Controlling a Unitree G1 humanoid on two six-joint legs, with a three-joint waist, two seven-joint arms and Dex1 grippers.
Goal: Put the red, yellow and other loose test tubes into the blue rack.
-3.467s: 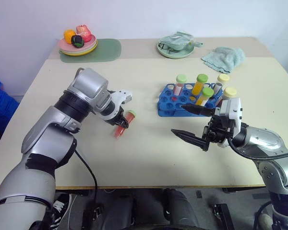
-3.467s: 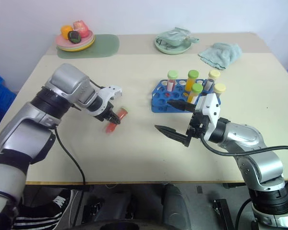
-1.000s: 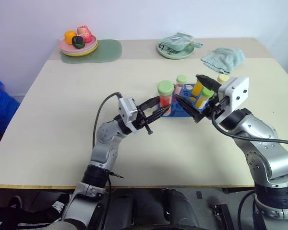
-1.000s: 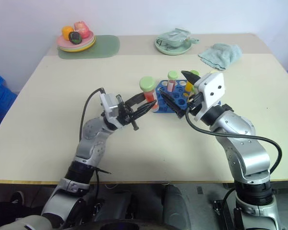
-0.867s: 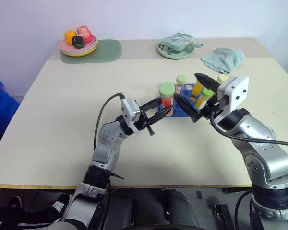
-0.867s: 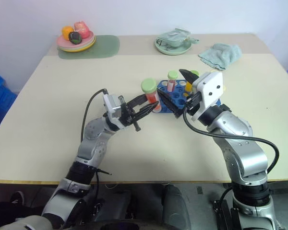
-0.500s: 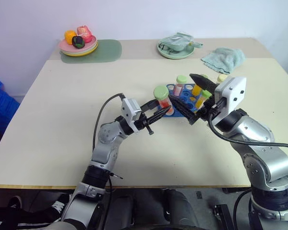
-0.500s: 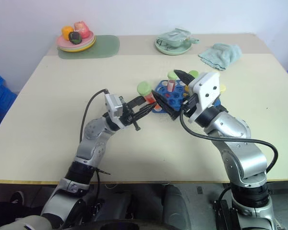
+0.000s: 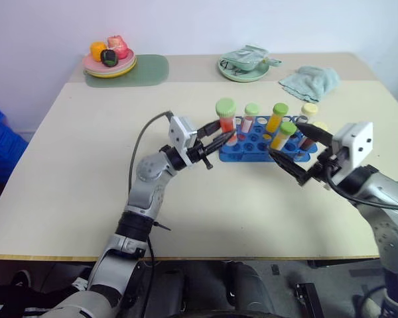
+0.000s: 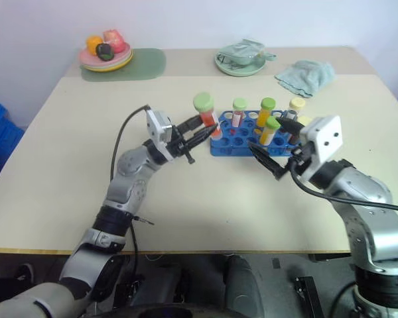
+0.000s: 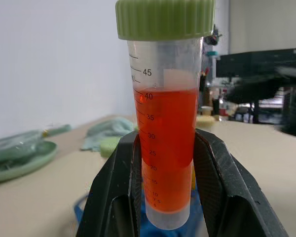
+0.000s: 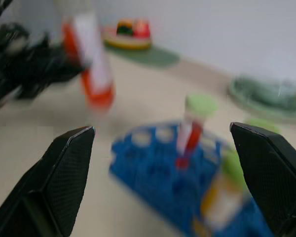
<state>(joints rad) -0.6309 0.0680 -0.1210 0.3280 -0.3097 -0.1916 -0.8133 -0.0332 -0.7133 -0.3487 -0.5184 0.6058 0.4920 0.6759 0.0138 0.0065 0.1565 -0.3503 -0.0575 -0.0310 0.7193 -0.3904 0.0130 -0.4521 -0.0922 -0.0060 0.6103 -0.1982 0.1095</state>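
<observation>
A red-filled tube [image 11: 163,143] with a green cap is clamped upright between the fingers [image 11: 116,187] of the left gripper [image 9: 219,142], just above the blue rack's [image 9: 255,142] nine-o'clock end. The right gripper [image 9: 293,154] is spread wide and empty at the rack's four o'clock. Five capped tubes are seated in the rack at mid-table.

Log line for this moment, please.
left gripper: shut on red tube, upright | tube: at blue rack left end, not seated | right gripper: open, empty
</observation>
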